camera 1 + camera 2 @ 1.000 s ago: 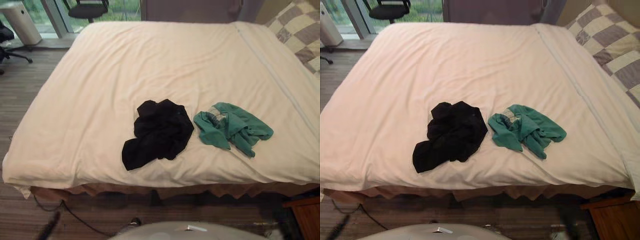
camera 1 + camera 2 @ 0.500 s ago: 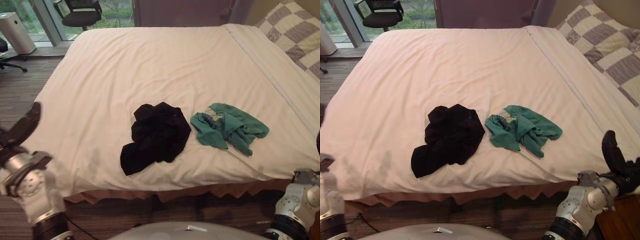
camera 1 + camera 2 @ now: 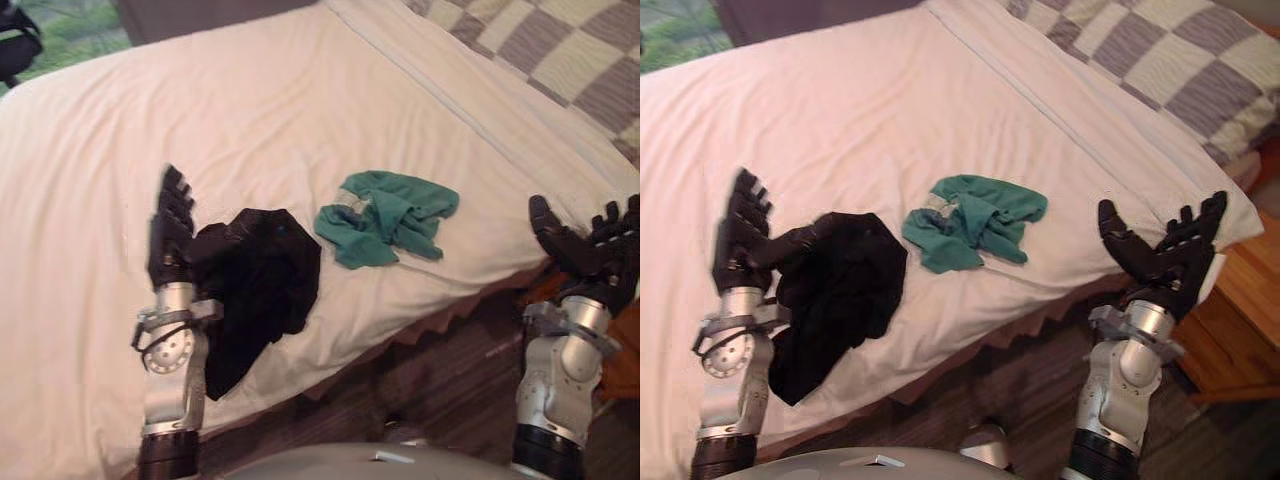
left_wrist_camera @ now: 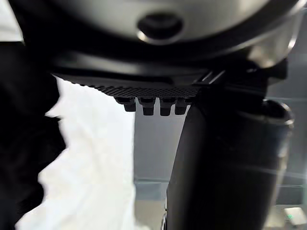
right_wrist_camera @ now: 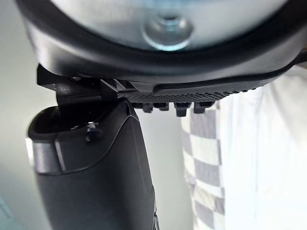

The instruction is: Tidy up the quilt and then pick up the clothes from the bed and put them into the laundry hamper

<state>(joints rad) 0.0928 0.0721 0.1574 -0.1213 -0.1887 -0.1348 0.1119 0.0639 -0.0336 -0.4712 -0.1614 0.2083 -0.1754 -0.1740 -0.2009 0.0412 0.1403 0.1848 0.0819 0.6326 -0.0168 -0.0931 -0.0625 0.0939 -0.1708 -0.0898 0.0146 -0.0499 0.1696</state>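
both hands open, fingers straight, holding nothing: left hand (image 3: 168, 235) at 9 o'clock of the black clothes (image 3: 265, 280), its arm hiding their edge; green clothes (image 3: 385, 215) at their 2 o'clock on the quilt (image 3: 250, 110); right hand (image 3: 580, 250) past the quilt's edge at 3 o'clock.

The quilt (image 3: 300, 90) is smooth matt cloth, the black garment (image 3: 255, 280) and green garment (image 3: 385, 215) crumpled soft fabric.

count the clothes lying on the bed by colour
black garment: 1
green garment: 1
total: 2, both on the white quilt
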